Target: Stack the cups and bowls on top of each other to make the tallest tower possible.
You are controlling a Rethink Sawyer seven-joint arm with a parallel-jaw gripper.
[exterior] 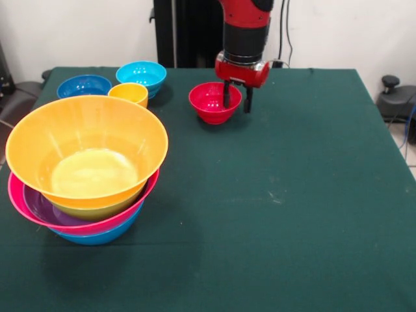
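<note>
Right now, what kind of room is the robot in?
Probably a robot lab, not a kitchen: the arm's tool hangs at a small red bowl on a green-clothed table, with cables along the bare wall.

Robotics lab or test room, by the look of it. Red and black industrial arm (246, 32) mounted on dark pedestal (188, 32) behind table. Table (292, 195) draped in plain dark green cloth, staged with bright plastic bowls (84, 162). Bare white wall (78, 29) behind, cables (284, 29) hanging down it. Black equipment (395, 97) at right edge, possibly chair base; too little visible to tell.
</note>
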